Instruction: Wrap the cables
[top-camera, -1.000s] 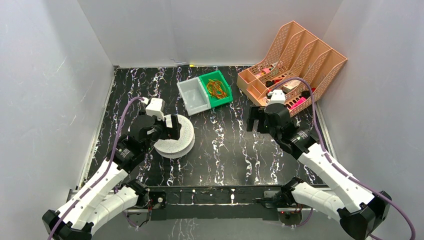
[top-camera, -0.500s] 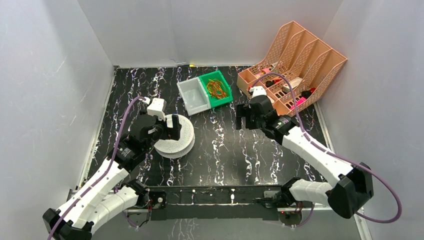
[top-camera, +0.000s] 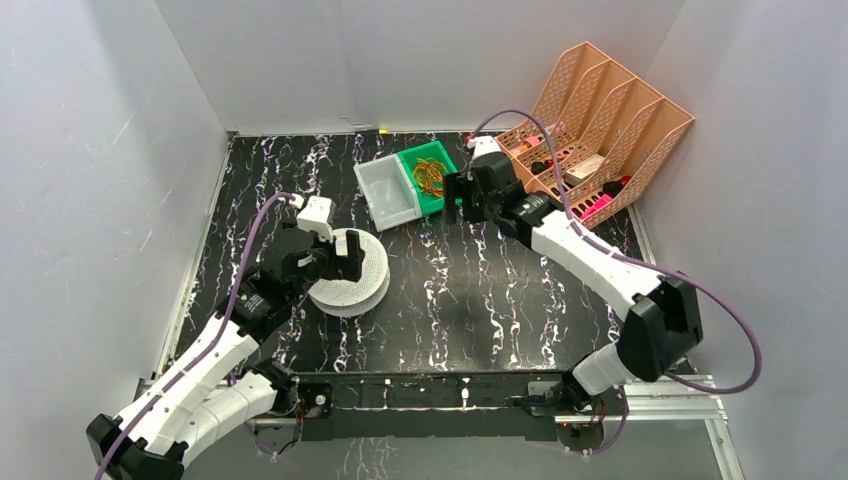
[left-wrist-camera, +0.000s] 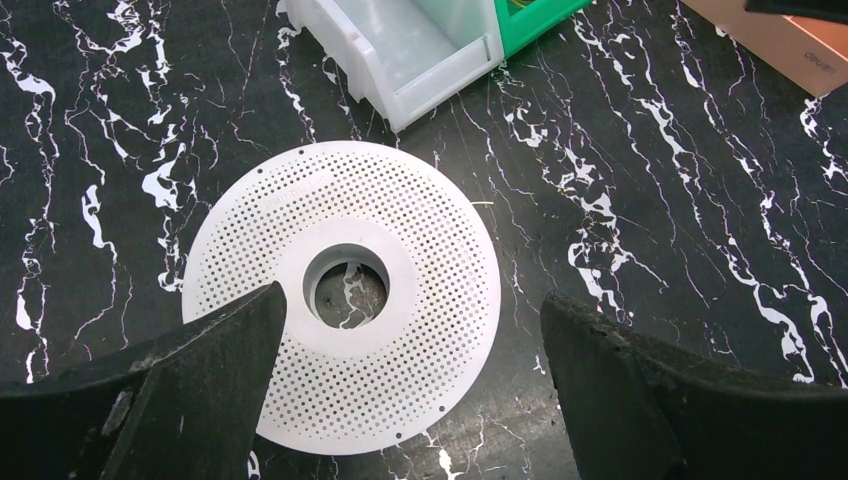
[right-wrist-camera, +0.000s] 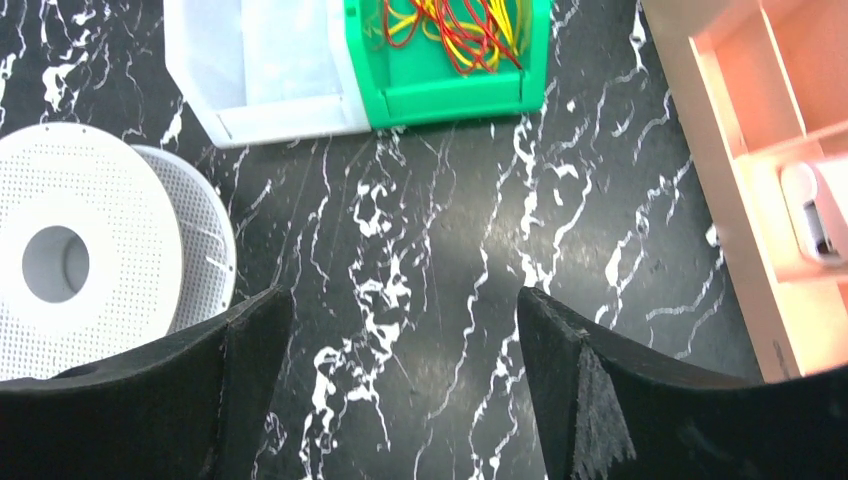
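Note:
A tangle of thin red and yellow wires (top-camera: 432, 177) lies in the green bin (top-camera: 447, 199); the red strands (right-wrist-camera: 474, 22) are mixed in with the yellow ones. A white perforated spool (top-camera: 352, 275) lies flat on the black marble table. My left gripper (top-camera: 345, 255) hovers over the spool (left-wrist-camera: 440, 240), open and empty (left-wrist-camera: 412, 300). My right gripper (top-camera: 458, 195) is just right of the green bin (right-wrist-camera: 450, 95), open and empty (right-wrist-camera: 405, 300), above bare table. The spool also shows at the left of the right wrist view (right-wrist-camera: 100, 270).
An empty white bin (top-camera: 388, 195) adjoins the green bin on its left. An orange mesh file organiser (top-camera: 590, 130) with markers and small items stands at the back right. White walls close in the table on three sides.
My right arm has swung from in front of the file organiser to the back left, up to the green bin. The left arm has hardly moved.

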